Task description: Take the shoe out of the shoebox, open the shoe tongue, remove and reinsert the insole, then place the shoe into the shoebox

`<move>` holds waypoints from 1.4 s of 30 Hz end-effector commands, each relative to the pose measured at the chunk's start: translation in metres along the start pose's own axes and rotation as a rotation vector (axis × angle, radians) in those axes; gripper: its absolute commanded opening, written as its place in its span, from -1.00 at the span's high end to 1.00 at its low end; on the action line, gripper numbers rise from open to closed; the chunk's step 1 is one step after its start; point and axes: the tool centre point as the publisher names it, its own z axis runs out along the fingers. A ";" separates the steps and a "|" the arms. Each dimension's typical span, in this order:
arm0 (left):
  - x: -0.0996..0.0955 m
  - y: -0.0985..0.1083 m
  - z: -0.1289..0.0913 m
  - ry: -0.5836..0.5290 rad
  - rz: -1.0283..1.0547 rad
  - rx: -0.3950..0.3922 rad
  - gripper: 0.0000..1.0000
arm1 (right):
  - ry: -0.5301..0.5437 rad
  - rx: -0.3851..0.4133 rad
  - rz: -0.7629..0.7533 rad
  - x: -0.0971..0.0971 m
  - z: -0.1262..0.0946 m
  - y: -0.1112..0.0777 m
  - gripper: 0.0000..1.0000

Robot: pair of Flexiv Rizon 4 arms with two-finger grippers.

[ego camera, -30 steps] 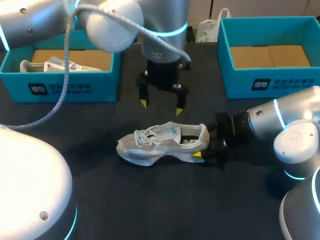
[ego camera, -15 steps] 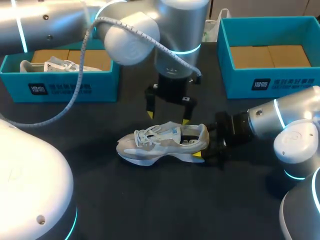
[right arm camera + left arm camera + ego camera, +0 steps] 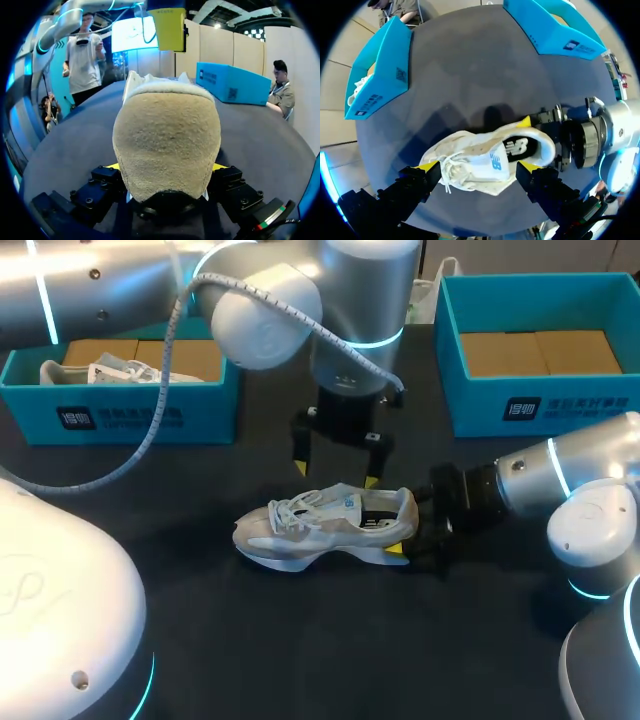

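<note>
Left gripper (image 3: 336, 474) down over shoe (image 3: 325, 525)

Come right and down since a second ago, now poised just above the shoe's opening; hardly shifted in the last half second. Shoe and right arm (image 3: 540, 480) where they were

Counted: two arms, two grippers, two blue boxes, two shoes. One shoe on table (image 3: 330, 640), between the boxes, upright on its sole, toe to the left, heel to the right. Other shoe (image 3: 100, 372) lying in left box (image 3: 120, 415). Right box (image 3: 560, 405) showing a brown card floor

Shoe on table: white and pale grey upper, white laces, dark inside seen through the opening, tan fuzzy patch over the heel

Left arm (image 3: 260, 310) in from the left, bent across the middle, wrist pointing straight down, fingers spread wide, one yellow tip toward each end of the shoe, touching nothing. Right arm in low from the right, lying nearly level with the table, right gripper (image 3: 408, 530) clamped on the heel from both sides
</note>
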 end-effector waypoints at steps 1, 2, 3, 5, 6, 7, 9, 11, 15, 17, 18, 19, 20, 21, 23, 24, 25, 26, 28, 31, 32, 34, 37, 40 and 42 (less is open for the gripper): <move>0.001 0.010 -0.002 -0.007 -0.032 0.022 -1.00 | 0.000 0.004 0.001 0.001 0.006 0.000 1.00; 0.002 0.010 -0.002 -0.008 -0.027 0.023 -1.00 | 0.000 0.004 0.001 0.001 0.006 0.000 1.00; 0.002 0.011 -0.002 -0.008 -0.025 0.022 -1.00 | 0.000 0.004 0.001 0.001 0.006 0.000 1.00; 0.006 0.014 0.001 -0.015 -0.034 0.020 -1.00 | 0.000 0.004 0.001 0.001 0.006 0.000 1.00; 0.008 0.014 0.002 -0.017 -0.040 0.007 -1.00 | 0.000 0.004 0.001 0.001 0.006 0.000 1.00; 0.009 0.014 0.003 -0.021 -0.041 0.007 -1.00 | 0.000 0.004 0.001 0.001 0.006 0.000 1.00; 0.011 0.016 0.008 -0.028 -0.048 0.000 -1.00 | 0.000 0.004 0.001 0.001 0.006 0.000 1.00; 0.013 0.017 0.012 -0.033 -0.062 0.015 -1.00 | 0.000 0.004 0.001 0.001 0.006 0.000 1.00; 0.019 0.014 0.022 -0.047 -0.075 0.001 -1.00 | 0.000 0.004 0.001 0.001 0.006 0.000 1.00; 0.021 0.012 0.025 -0.057 -0.087 0.004 -1.00 | 0.000 0.004 0.001 0.001 0.006 0.000 1.00; 0.023 0.011 0.027 -0.052 -0.089 -0.004 -1.00 | 0.000 0.004 0.001 0.001 0.006 0.000 1.00; 0.025 0.010 0.029 -0.057 -0.102 -0.002 -1.00 | 0.000 0.004 0.001 0.001 0.006 0.000 1.00; 0.027 0.010 0.032 -0.066 -0.101 -0.002 -1.00 | 0.000 0.004 0.001 0.001 0.006 0.000 1.00; 0.028 0.009 0.033 -0.066 -0.103 -0.004 -1.00 | 0.000 0.004 0.001 0.001 0.006 0.000 1.00; 0.031 0.008 0.037 -0.077 -0.110 -0.001 -1.00 | 0.000 0.004 0.001 0.001 0.006 0.000 1.00; 0.032 0.007 0.039 -0.077 -0.117 -0.010 -1.00 | 0.000 0.004 0.001 0.001 0.006 0.000 1.00; 0.033 0.007 0.041 -0.086 -0.125 -0.002 -1.00 | 0.000 0.004 0.001 0.001 0.006 0.000 1.00; 0.034 0.006 0.043 -0.088 -0.126 -0.015 -1.00 | 0.000 0.004 0.001 0.001 0.006 0.000 1.00; 0.034 0.005 0.046 -0.099 -0.135 -0.012 -1.00 | 0.000 0.004 0.001 0.001 0.006 0.000 1.00; 0.033 0.004 0.051 -0.108 -0.150 -0.016 -1.00 | 0.000 0.004 0.001 0.001 0.006 0.000 1.00; 0.033 0.004 0.053 -0.110 -0.150 -0.019 -1.00 | 0.000 0.004 0.001 0.001 0.006 0.000 1.00; 0.032 0.002 0.057 -0.118 -0.157 -0.025 -1.00 | 0.000 0.004 0.001 0.001 0.006 0.000 1.00; 0.032 0.002 0.061 -0.132 -0.160 -0.032 -1.00 | 0.000 0.004 0.001 0.001 0.006 0.000 1.00; 0.032 0.003 0.065 -0.147 -0.164 -0.036 -1.00 | 0.000 0.004 0.001 0.001 0.006 0.000 1.00; 0.030 0.005 0.066 -0.152 -0.168 -0.041 -1.00 | 0.000 0.004 0.001 0.001 0.006 0.000 1.00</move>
